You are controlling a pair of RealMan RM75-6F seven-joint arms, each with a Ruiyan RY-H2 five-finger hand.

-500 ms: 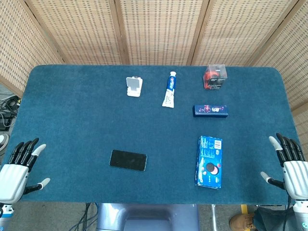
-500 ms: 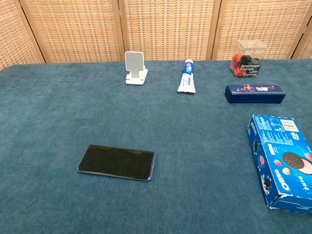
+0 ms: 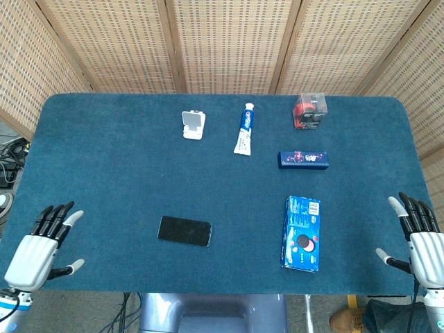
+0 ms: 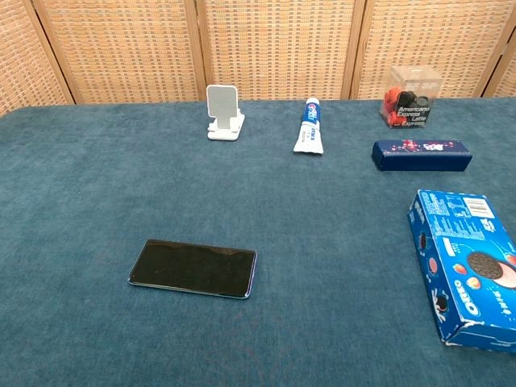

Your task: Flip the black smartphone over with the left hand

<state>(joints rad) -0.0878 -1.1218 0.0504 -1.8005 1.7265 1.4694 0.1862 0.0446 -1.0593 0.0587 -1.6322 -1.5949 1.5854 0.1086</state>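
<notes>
- Smartphone (image 3: 184, 231): black slab lying flat, glossy face up, on the blue felt surface (image 3: 111, 152); thin, rigid, likely slick on the glass and only moderately heavy. Sits well off to the right of the left hand (image 3: 40, 243), slightly further onto the surface than the hand, no contact.
- Handling judgement: lies flush with the felt, so little room to get under it. Best purchase looks like the long edges, or tipping up the short end nearest the left hand, then rolling it over. Glass face is probably fragile; lay it down rather than drop it.
- Left hand: at the near left corner of the surface, back of the hand upward, fingers spread and pointing away from the robot, thumb out to the side. Released, holding nothing.
- Right hand (image 3: 420, 239): at the near right edge, fingers likewise extended and apart, empty. Well away from the phone, with the cookie box (image 3: 302, 232) lying between them.
- Chest view shows the phone and box but neither hand.
- Stage, as judged: reach not yet made; phone untouched.
</notes>
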